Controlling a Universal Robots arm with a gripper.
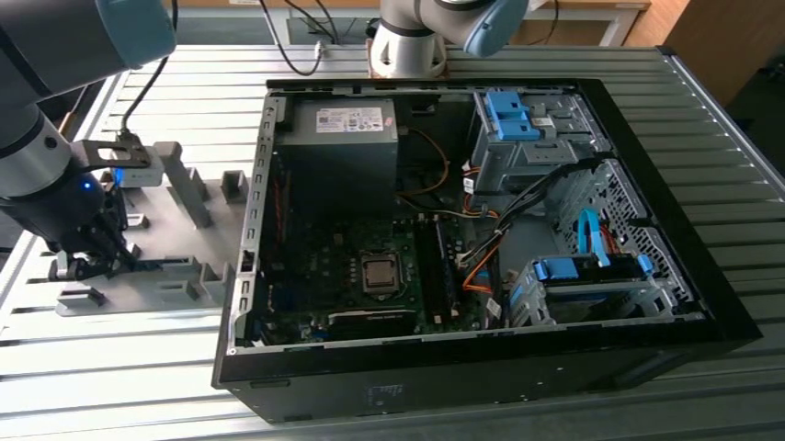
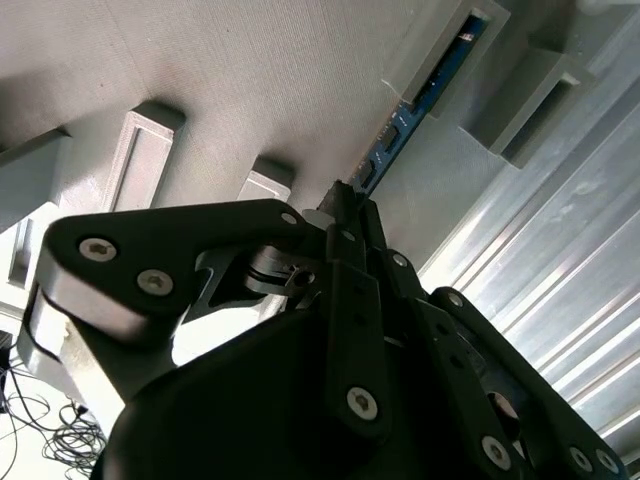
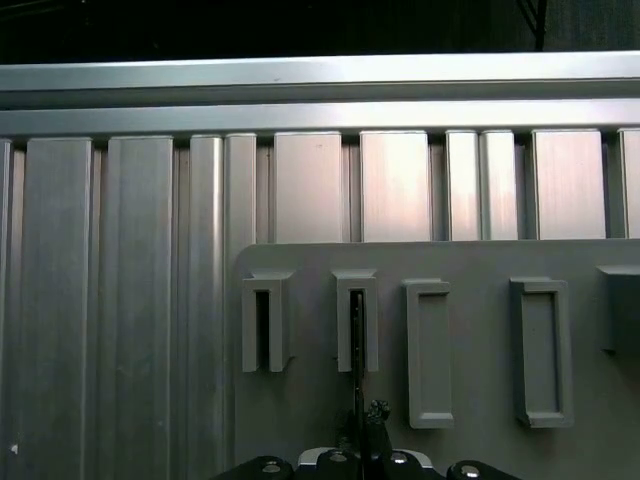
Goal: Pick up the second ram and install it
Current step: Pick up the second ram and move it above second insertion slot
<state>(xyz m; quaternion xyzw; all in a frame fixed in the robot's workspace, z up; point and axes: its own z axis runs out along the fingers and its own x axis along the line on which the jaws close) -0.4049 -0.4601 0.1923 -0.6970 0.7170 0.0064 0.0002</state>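
The black hand [image 2: 345, 200] looks clenched on one end of the second ram [image 2: 420, 100], a long, thin green-blue circuit-board stick seated edge-up in a slot of the grey plastic fixture block [image 2: 250, 80] on the ribbed metal tabletop [image 1: 711, 110]. If it is pulled off-line, the stick could bind in the slot. It might then drag the fixture along or slip from so narrow a hold.

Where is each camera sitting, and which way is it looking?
Exterior view: off the arm, high up, looking down on the open computer case and grey fixture; the arm shows.
First wrist view: on the arm, facing the fixture's slots over the tool.
Second wrist view: on the arm, looking along the tool's black links at the second ram.
Both wrist views share the tool shut on that ram.
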